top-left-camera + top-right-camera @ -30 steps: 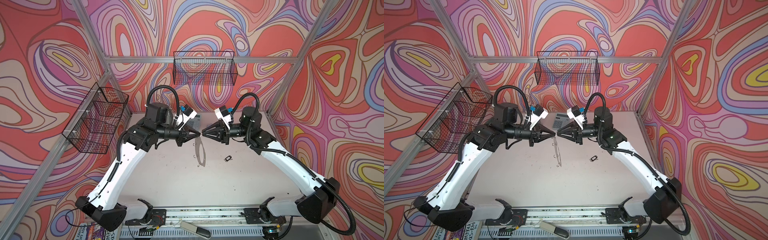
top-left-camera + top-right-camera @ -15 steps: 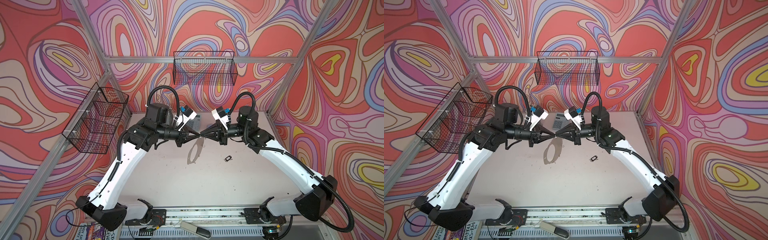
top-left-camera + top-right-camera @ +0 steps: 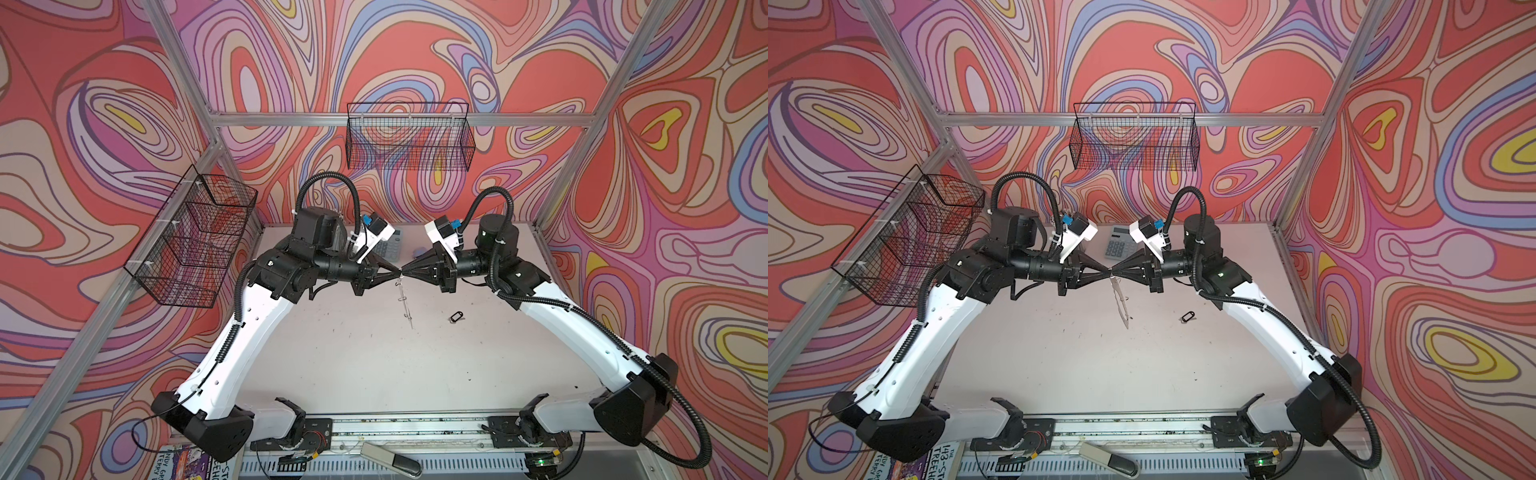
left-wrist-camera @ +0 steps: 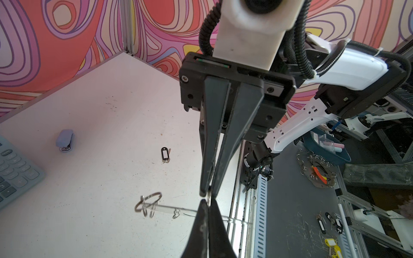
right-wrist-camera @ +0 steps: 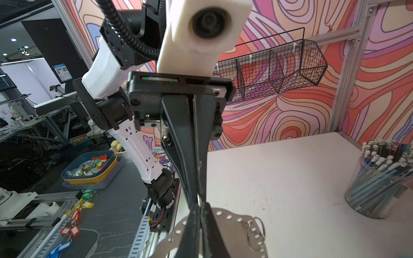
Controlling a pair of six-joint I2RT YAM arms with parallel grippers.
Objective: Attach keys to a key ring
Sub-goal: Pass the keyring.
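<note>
While aloft — key ring (image 3: 1119,301) edge-on, downward

Left tool (image 3: 395,272) — right tool (image 3: 406,273) — tip-to-tip

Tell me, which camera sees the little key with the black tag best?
The left wrist view. There the keys lie close enough on the table to show the black tag's pale window and the silver key. In both top views the keys are only a tiny dark speck. The right wrist view does not show them.
</note>
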